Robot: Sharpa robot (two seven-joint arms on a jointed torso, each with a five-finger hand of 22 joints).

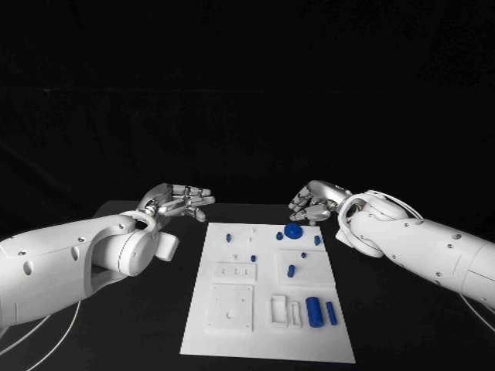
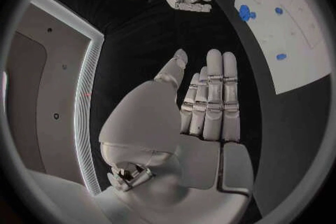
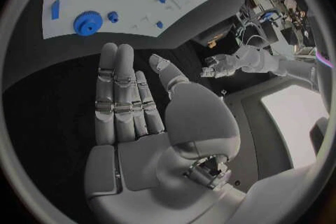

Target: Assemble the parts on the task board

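Head view: both my hands hang over the black surface (image 1: 404,325) at the far end of the flat white task board (image 1: 267,325), neither one holding anything. My right hand (image 1: 318,202) is just past the board's far right corner, fingers bent down a bit and apart, nothing in them; right wrist view has the same hand (image 3: 140,106) flat, fingers straight and side by side, palm bare. My left hand (image 1: 179,201) hovers off the board's far left corner, fingers loosely fanned, also w/ nothing in it; left wrist view shows it (image 2: 203,101) flat and bare too. Nearest thing to the right hand is the round blue toothed gear (image 1: 295,230), lying on the board's far right part, close under the fingertips but apart from them, can't see any contact. Right wrist view gives its teeth and centre hub clearly (image 3: 88,23). Other small blue pieces sit further down the board, incl. two blue cylinders (image 1: 315,312) lying on their sides near the front right, next to a white slotted block (image 1: 279,309). My read: pick-up step, approach stage, assembly barely begun. Next move prob. needs the right hand lowered onto the gear, fingers round its rim, a thin flat part, so grip must be low and careful. Which seat it belongs to, can't tell.
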